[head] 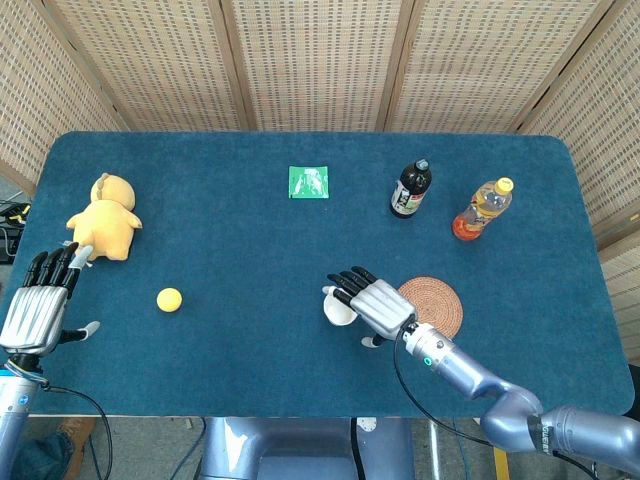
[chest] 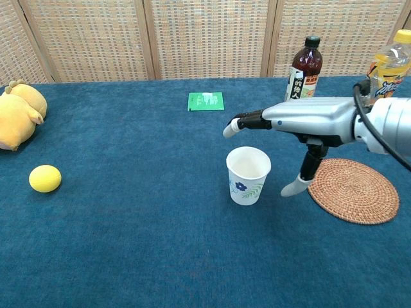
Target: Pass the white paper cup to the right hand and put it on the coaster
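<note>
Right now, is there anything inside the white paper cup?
The chest view shows the white paper cup looking empty down its inner wall; its bottom is out of sight. The right hand hovers beside it, fingers spread.

My right hand (chest: 302,122) is smooth silvery metal with glossy black fingers (head: 350,281). Beside it, centre frame, sits a matt white paper cup (chest: 248,175) on napped blue cloth (chest: 160,244); the coaster (chest: 352,190) is rough woven fibre.
</note>
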